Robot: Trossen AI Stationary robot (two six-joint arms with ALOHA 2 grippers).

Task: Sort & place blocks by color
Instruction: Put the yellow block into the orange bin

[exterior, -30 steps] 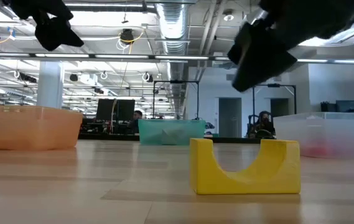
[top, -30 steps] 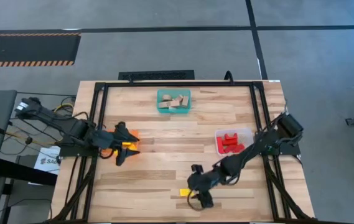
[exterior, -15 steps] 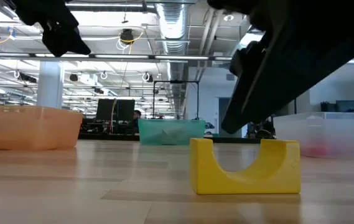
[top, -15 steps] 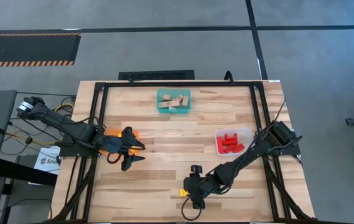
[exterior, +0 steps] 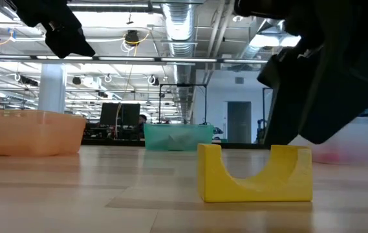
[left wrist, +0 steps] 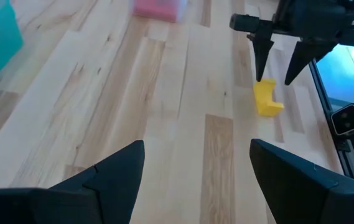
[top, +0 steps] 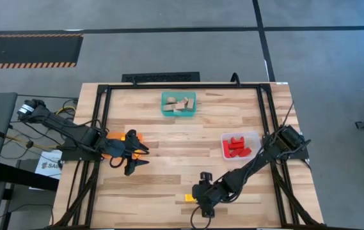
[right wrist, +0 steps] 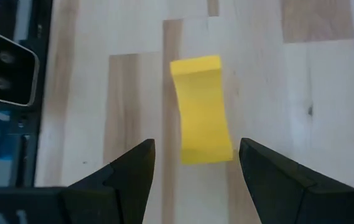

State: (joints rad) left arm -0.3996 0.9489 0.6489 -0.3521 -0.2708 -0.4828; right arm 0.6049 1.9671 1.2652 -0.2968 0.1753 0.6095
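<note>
My right fingers point(right wrist: 133, 165) are spread wide, one on each side of the yellow arch block point(right wrist: 201, 109), which lies on the bench point(top: 169, 134) between them and a little ahead; nothing is pinched. From above, the right gripper point(top: 204, 201) sits low at the near edge of the bench, just beside that yellow block point(top: 187, 198). At bench level the arch point(exterior: 255, 173) stands with its curved cutout facing up, the dark mass of my right arm close behind it.

My left fingers point(left wrist: 111, 174) are spread too and empty. The left gripper point(top: 137, 153) hangs over the bench's left side by the orange bin point(top: 121, 137).

Tan blocks point(top: 180, 104) lie in the teal bin point(top: 164, 105) at the far edge, and red blocks point(top: 236, 145) in the clear bin point(top: 253, 137) on the right.
</note>
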